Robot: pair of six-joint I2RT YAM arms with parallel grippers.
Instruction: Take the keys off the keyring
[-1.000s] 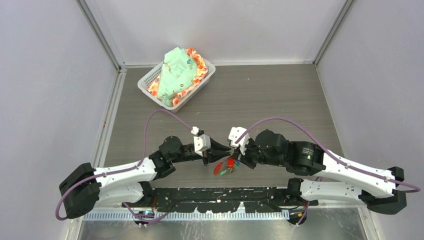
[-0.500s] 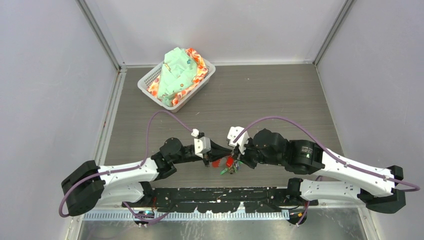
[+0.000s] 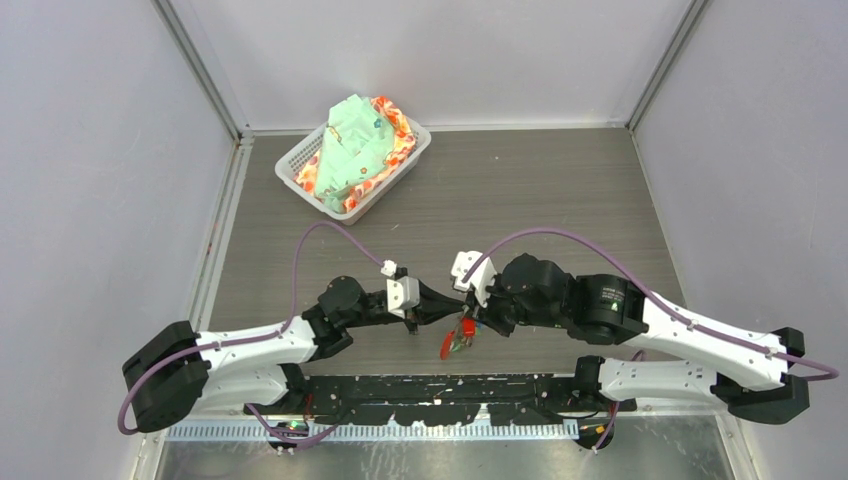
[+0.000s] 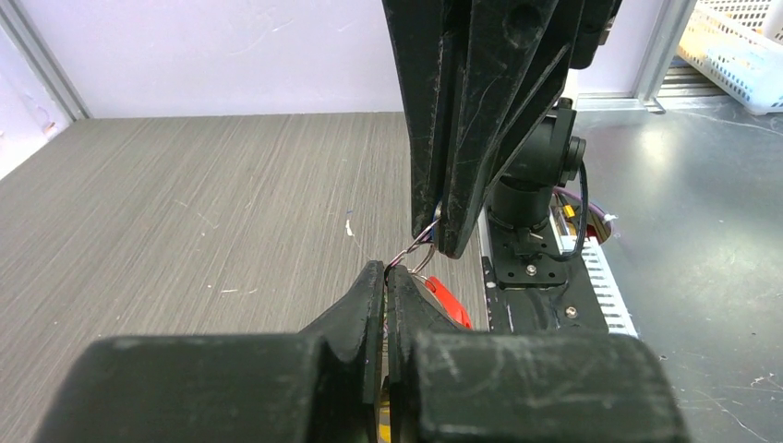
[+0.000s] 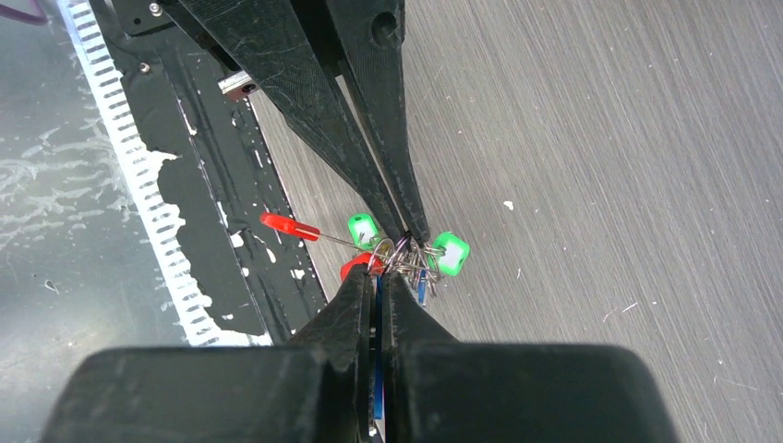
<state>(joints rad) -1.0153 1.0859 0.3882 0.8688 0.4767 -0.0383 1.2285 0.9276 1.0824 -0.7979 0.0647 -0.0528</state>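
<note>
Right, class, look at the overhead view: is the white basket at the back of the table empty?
No, the basket holds a heap of pale green and orange patterned cloth.

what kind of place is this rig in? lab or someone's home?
Probably a lab robot test cell: blank pale walls in aluminium framing, a wood-grain table with a black mounting plate at its near edge, a basket of cloth in the corner.

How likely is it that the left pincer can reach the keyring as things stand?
Very likely yes: the left pincer looks shut on the keyring, facing the right pincer.
</note>
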